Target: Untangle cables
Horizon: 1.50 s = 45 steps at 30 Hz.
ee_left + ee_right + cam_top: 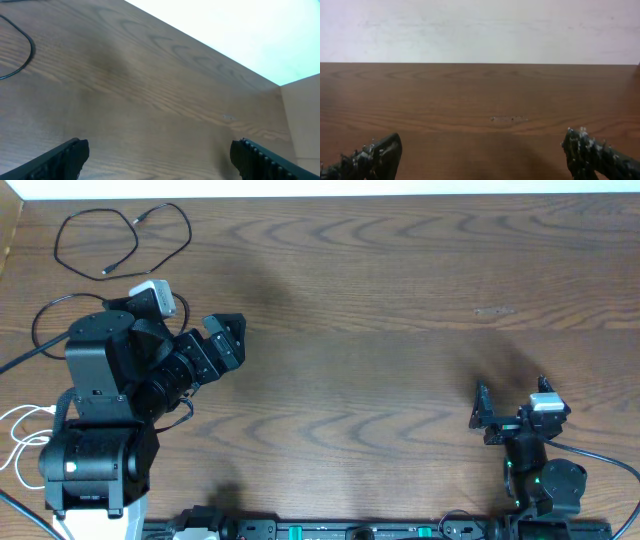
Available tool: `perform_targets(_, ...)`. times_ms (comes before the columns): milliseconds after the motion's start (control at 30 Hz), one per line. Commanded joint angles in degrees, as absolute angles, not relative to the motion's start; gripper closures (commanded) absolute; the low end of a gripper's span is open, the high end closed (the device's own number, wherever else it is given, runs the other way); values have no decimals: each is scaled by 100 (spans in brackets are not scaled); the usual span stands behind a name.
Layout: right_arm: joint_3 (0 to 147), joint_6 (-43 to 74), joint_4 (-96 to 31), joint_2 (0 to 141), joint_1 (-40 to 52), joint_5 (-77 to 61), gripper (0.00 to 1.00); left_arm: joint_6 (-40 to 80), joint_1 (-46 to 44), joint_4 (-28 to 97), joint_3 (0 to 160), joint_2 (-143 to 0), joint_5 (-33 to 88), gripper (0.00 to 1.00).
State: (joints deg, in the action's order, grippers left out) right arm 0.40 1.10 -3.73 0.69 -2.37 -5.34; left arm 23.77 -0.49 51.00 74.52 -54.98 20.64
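One thin black cable (107,272) lies in loose open loops at the table's far left corner, both small plugs showing. A stretch of that black cable (31,47) curves through the upper left of the left wrist view. A white cable (28,412) lies at the left edge, partly hidden by the left arm's base. A second black cord (38,320) curves behind the left arm and off the left edge. My left gripper (232,340) (160,155) hovers open over bare wood, right of the loops. My right gripper (482,415) (482,152) is open at the right, nothing between its fingers.
The wooden table (380,330) ends at a white wall along the far side. A tan box-like surface (300,115) stands at the right of the left wrist view. A small pale scuff (507,119) marks the wood ahead of the right gripper.
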Motion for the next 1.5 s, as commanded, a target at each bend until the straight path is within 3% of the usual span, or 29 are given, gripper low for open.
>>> perform_targets(0, 32, 276, -414, 32, -207, -462, 1, 2364, -45, 5098, 7533, -5505, 2025, 4)
perform_targets(1467, 32, 207, -405, 32, -204, -464, 1, 2364, -45, 5100, 7533, -5505, 2025, 4)
